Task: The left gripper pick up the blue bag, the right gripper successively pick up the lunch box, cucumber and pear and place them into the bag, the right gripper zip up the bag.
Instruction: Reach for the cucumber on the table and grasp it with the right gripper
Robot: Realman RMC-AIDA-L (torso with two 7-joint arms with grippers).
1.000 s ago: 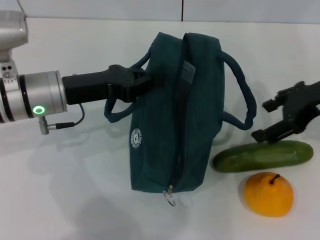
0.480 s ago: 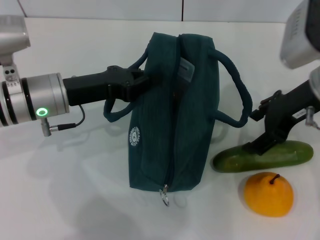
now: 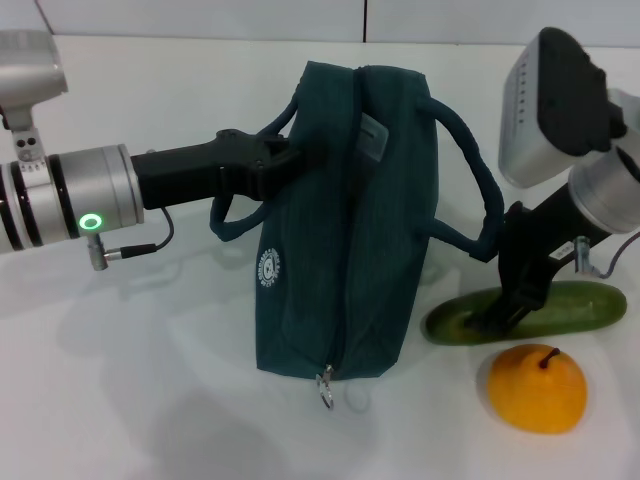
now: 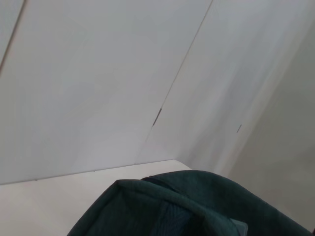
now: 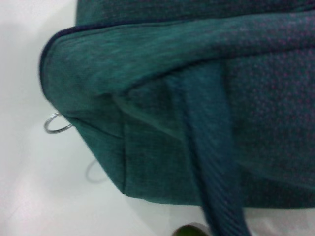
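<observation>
Now my right gripper (image 3: 497, 312) sits directly on the cucumber (image 3: 525, 311), which lies long-axis across the table beside the blue bag (image 3: 345, 220), pear (image 3: 536, 388) just in front. Its jaws: I cannot tell. My left gripper (image 3: 275, 163) is clamped on the bag. Since a second ago, the right arm has dropped onto the cucumber.
</observation>
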